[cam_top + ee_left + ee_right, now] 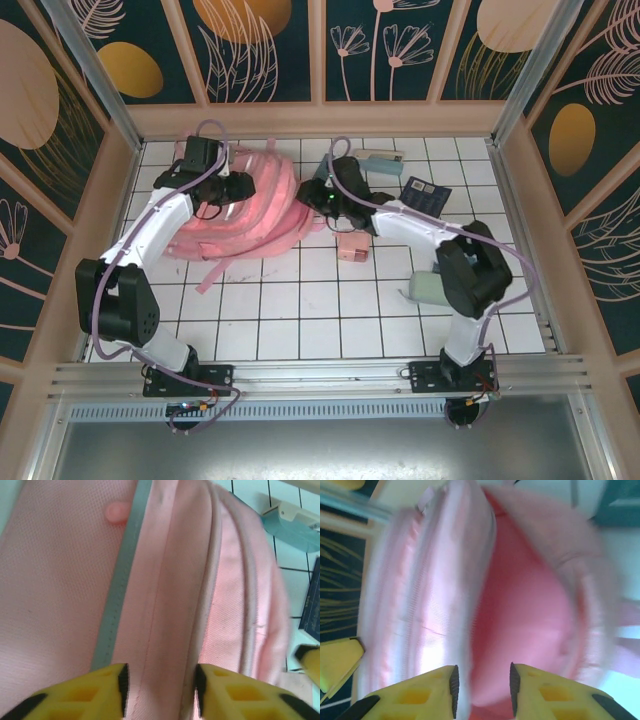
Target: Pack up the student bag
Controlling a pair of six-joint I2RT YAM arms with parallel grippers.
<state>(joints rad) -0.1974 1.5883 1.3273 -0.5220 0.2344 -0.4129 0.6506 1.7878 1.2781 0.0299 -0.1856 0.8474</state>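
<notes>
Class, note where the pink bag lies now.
In the top view, the bag lies left of centre on the table, the left gripper and right gripper at it.

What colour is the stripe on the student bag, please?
Grey-green stripe; left wrist view shows it best.

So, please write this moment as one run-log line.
left gripper: open, on student bag | right gripper: open, at bag opening

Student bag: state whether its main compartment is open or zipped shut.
Open: the student bag shows a gaping deep-pink interior between its parted rims.
</notes>
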